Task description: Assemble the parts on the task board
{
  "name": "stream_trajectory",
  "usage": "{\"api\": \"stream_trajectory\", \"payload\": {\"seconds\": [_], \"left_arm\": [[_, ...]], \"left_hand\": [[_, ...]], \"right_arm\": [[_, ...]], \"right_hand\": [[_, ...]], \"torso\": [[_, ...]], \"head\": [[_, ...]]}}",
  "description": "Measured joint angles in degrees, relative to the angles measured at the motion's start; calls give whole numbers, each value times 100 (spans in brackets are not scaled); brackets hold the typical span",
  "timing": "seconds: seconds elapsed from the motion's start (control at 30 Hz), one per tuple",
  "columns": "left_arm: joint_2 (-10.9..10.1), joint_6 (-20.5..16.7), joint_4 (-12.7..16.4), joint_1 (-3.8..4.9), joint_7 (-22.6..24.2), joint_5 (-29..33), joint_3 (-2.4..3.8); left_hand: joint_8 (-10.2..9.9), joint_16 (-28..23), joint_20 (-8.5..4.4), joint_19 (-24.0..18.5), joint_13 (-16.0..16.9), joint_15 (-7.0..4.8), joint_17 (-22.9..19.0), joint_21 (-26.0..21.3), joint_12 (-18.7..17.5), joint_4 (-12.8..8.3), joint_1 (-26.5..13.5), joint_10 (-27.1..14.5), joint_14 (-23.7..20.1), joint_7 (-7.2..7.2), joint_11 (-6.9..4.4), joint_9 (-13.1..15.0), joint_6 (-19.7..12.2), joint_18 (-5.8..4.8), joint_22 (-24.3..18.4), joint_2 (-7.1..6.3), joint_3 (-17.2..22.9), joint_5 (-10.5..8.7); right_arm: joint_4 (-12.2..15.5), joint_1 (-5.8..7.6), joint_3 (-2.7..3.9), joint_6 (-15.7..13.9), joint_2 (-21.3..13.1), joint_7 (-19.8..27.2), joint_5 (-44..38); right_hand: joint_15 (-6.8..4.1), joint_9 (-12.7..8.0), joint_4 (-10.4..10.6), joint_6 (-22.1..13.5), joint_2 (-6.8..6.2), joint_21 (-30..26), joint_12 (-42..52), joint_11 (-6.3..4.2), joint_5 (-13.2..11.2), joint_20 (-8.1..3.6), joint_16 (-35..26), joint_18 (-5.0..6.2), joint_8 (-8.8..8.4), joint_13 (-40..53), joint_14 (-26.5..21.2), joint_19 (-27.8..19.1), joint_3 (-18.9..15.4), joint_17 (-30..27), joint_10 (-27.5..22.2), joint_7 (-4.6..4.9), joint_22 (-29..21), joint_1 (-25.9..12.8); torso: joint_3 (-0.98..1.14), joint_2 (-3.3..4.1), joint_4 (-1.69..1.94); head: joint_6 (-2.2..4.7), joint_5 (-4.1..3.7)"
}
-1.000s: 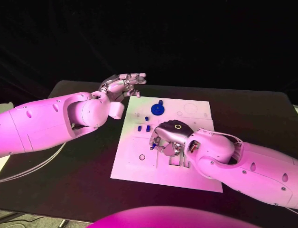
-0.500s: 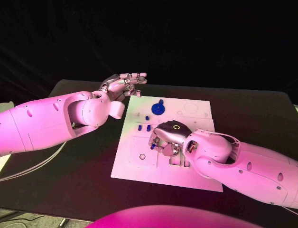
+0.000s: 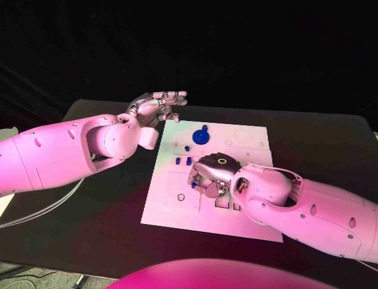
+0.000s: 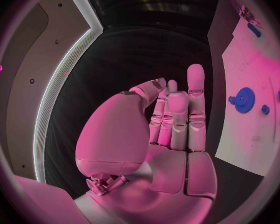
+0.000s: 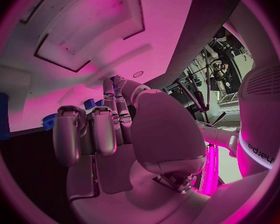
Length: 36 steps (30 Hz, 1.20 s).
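The white task board [image 3: 176, 208] lies in the middle of the black table. A blue gear [image 3: 201, 137] stands near its far edge, with small blue parts [image 3: 183, 161] just nearer. My right hand [image 3: 213, 173] hovers low over the board's middle with its fingers curled down. Its thumb and a finger seem to pinch a small blue part [image 3: 193, 185]. In the right wrist view the fingertips [image 5: 117, 84] meet close to the board [image 5: 84, 30]. My left hand [image 3: 159, 105] is raised past the board's far left corner, fingers nearly straight and holding nothing. The left wrist view shows the gear [image 4: 244, 99].
Black table [image 3: 94, 205] surrounds the board on all sides. Cut-out slots [image 3: 226, 205] lie in the board just nearer than my right hand. A blue bar [image 5: 2, 117] lies on the board in the right wrist view.
My right hand has crept slightly toward the board's left side, and a small blue part now shows at its fingertips. The left hand has barely moved.
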Motion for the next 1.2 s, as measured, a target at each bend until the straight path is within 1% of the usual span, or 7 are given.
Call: {"api": "stream_trajectory", "payload": {"seconds": [0.1, 0.2, 0.6, 0.77, 0.93, 1.07, 1.2], "left_arm": [[-2, 2, 1, 0, -6, -6, 0], [-3, 5, 2, 0, -11, -12, 0], [-8, 11, -11, 0, -28, -22, -1], [-12, 16, -22, 0, -38, -23, -2], [-23, 19, -21, 0, -49, -25, -5], [-44, 19, 4, 0, -60, -26, -12], [-54, 19, 25, 0, -66, -26, -16]], "left_hand": [[0, 0, 0, 0, 0, 0, -3, 0, 0, 0, 0, 0, 0, 19, 0, 0, -21, 0, 0, 0, 0, 0], [0, 0, 0, 0, 5, 0, -6, 0, 0, 0, -24, 0, 0, 11, 0, 0, -29, -1, -1, 23, 0, 0], [0, 0, 0, 0, 5, 0, -20, 0, 27, 0, -23, -20, 0, 11, 20, 0, -29, -1, -5, 23, 0, 0], [0, 0, 0, 0, 5, 0, -20, 0, 27, 0, -23, -20, 0, 11, 21, 0, -29, 0, -5, 23, 0, 0], [0, 0, 0, 0, 5, 0, -22, 0, 27, 0, -22, -32, 0, 11, 9, 0, -29, -1, -5, 22, 0, -20], [0, 0, 0, 0, 5, 0, -27, 0, 27, 0, -22, -41, 1, 11, 0, 0, -29, -1, -4, 22, 0, -39], [0, 0, 0, 0, 5, 0, -29, 0, 27, -1, -22, -41, 1, 10, 0, 0, -29, -1, -4, 22, -1, -39]], "right_arm": [[-16, 5, -6, 4, 1, -4, 0], [-22, 9, -13, 2, 4, -5, 0], [100, -9, -38, -215, -223, -7, 7], [379, 2, 76, -326, -547, -26, 29], [532, 236, 201, -356, -1013, -95, 153], [531, 449, 245, -340, -1356, -183, 256], [511, 525, 251, -304, -1553, -248, 311]], "right_hand": [[109, -131, 78, -491, -225, -273, 9, 100, 2, 81, -76, 133, -21, -157, -11, -225, -157, -107, -447, 90, -358, -226], [109, -173, 105, -696, -285, -483, 10, 153, 2, 142, -108, 134, -21, -200, -10, -347, -333, -170, -678, 127, -647, -285], [128, -160, 123, -722, -213, -524, 178, 184, 2, 150, -174, 134, -21, -197, 10, -355, -470, -290, -772, 139, -703, -213], [128, -149, 123, -644, -193, -524, 248, 150, 2, 150, -197, 134, -4, -196, 10, -355, -470, -318, -712, 106, -696, -193], [128, -149, 118, -638, -193, -524, 248, 145, 2, 141, -197, 134, 13, -213, 10, -319, -476, -317, -701, 101, -677, -193], [41, -176, 125, -764, -248, -524, 199, 84, 2, 117, -231, 133, -15, -227, -8, -281, -655, -350, -941, -25, -706, -139], [32, -176, 154, -793, -253, -550, 199, 38, 2, 76, -231, 134, -15, -227, 0, -281, -773, -350, -995, -54, -725, -133]], "torso": [[0, -2, -1], [0, -2, -1], [4, -2, -1], [6, -5, -7], [3, -8, -15], [-3, -10, -19], [-7, -14, -24]], "head": [[-3, 0], [-4, 2], [9, -5], [35, -21], [75, -68], [108, -122], [128, -147]]}}
